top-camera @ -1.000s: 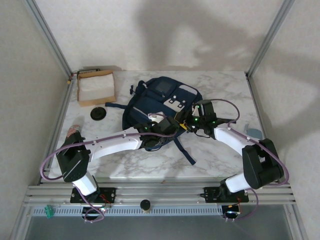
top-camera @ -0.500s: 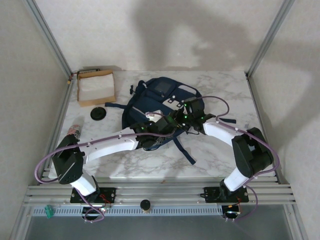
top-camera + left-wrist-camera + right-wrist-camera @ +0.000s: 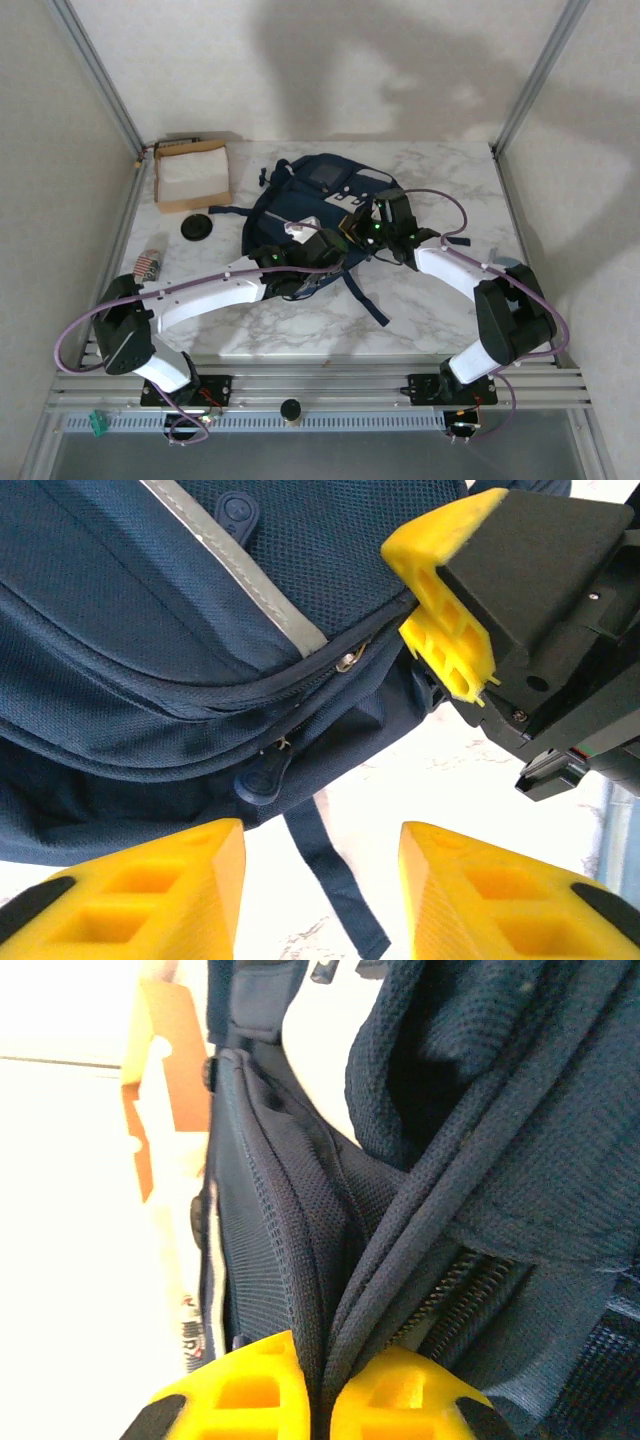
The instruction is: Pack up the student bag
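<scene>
Packing looks barely under way: no item for packing sits between either set of fingers, and the work seems to be at the stage of getting a zip open. The student bag [image 3: 320, 200] lies flat in the middle of the marble table [image 3: 440, 310], its front pocket facing up and its straps trailing off its near edge.

The right gripper [image 3: 322, 1380] is at the bag's right side, fingers pinched tight on a fold of navy fabric right beside a run of zip teeth. The left gripper [image 3: 320, 855] hovers over the bag's near edge with its fingers parted and nothing between them; a dark zip pull [image 3: 262, 778] lies just ahead of it.

The curved zip on the front pocket looks closed. Whether the main compartment gapes at all is hard to tell from these angles, and nothing of the bag's inside shows.

Beyond the bag's left side, well apart from it, a shallow cardboard box [image 3: 190, 206] holds something flat and white [image 3: 190, 175]. A black disc [image 3: 197, 227] lies just in front of that box, left of the bag.
</scene>
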Tool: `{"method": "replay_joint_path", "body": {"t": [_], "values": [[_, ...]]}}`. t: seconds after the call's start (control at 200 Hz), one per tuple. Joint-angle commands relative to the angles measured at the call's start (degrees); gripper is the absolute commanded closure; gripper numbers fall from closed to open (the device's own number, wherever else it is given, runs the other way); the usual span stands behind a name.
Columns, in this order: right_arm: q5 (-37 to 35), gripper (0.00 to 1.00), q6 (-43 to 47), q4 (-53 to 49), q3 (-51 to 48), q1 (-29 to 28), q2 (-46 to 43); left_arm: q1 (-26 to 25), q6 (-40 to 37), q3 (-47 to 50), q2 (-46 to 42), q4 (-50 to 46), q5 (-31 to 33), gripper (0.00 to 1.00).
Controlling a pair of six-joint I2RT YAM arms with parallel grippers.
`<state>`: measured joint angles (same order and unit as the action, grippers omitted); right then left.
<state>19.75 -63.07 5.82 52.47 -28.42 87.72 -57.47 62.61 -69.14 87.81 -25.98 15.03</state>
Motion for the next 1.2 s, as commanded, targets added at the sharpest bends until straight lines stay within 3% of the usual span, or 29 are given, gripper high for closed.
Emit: {"method": "replay_joint_path", "body": {"t": [0.0,0.12,0.34,0.526,0.601,0.766,0.851,1.117,1.197], "values": [[4.88,1.0,-3.44,10.64,0.53,1.29,-5.0,0.92,0.41,0.46,-2.25,-2.74,2.55,0.52],[7.85,1.0,-5.31,12.24,0.93,3.13,-5.32,1.81,-3.84,-0.58,-2.5,-2.99,2.67,0.48],[6.45,1.0,-4.43,11.03,1.69,3.29,-6.49,2.25,-2.26,-1.64,-0.83,-1.49,-2.2,0.44],[6.05,1.0,-5.29,12.12,1.26,3.14,-6.42,-0.32,1.12,-4.56,3.14,-0.7,1.17,0.45],[5.91,1.0,-5.32,12.41,1.12,3.11,-6.51,-0.58,4.24,-7.32,5.79,-4.96,4.34,0.44],[5.75,1.0,-5.4,12.89,0.23,2.98,-6.6,-0.53,4.96,-10.4,8.36,-4.06,5.06,0.49],[5.73,1.0,-5.31,12.83,0.0,3.02,-6.6,-0.59,7.36,-12.59,10.06,-7.99,7.57,0.54],[5.63,1.0,-5.14,13.07,-0.35,3.02,-6.85,-0.19,10.92,-12.05,10.99,-9.62,9.21,0.56],[5.63,1.0,-4.9,13.08,-0.26,2.99,-6.92,-0.23,10.92,-11.82,11.31,-9.98,10.11,0.63]]}}
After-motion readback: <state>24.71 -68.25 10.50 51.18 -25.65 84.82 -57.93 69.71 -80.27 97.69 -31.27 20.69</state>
